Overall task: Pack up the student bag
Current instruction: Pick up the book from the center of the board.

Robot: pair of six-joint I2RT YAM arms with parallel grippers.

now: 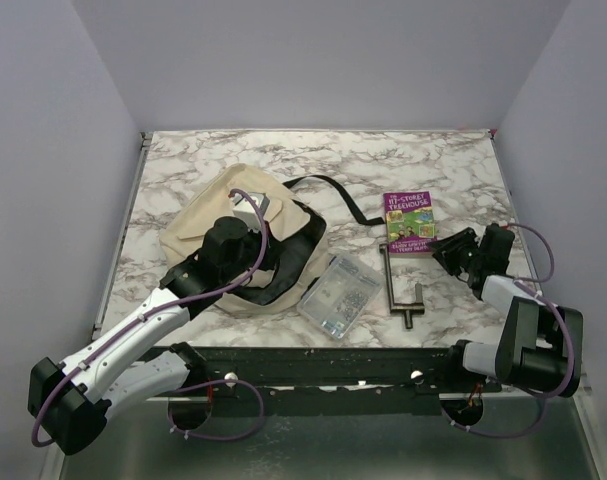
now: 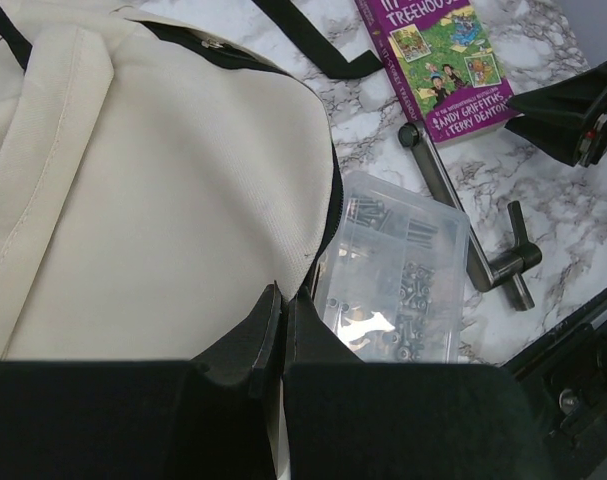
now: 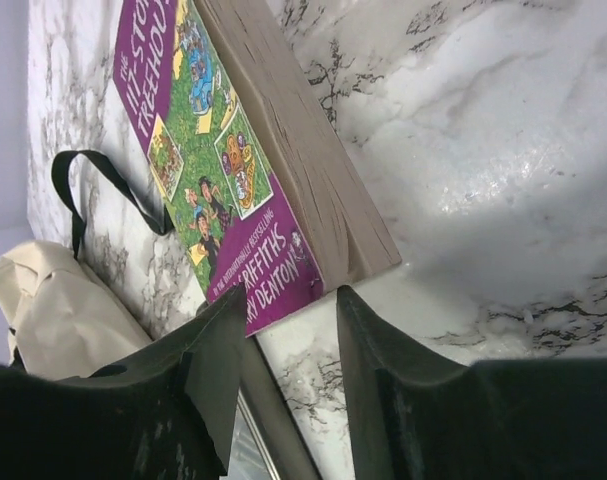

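The student bag (image 1: 195, 232), cream with black straps, lies at the left of the marble table (image 1: 313, 160). My left gripper (image 1: 251, 212) sits over it. In the left wrist view that gripper (image 2: 283, 292) is shut at the bag's (image 2: 153, 200) zip edge, with a pale sliver of fabric between the fingers. A purple paperback book (image 1: 409, 222) lies flat at the right. My right gripper (image 3: 293, 292) is open, low at the book's (image 3: 208, 140) near corner, one finger over the cover and the other beside the page edge.
A clear plastic box of screws (image 1: 337, 296) lies just right of the bag, partly under its edge (image 2: 403, 280). A metal crank-shaped tool (image 1: 396, 285) lies between box and book. A black strap (image 1: 333, 190) trails from the bag toward the book.
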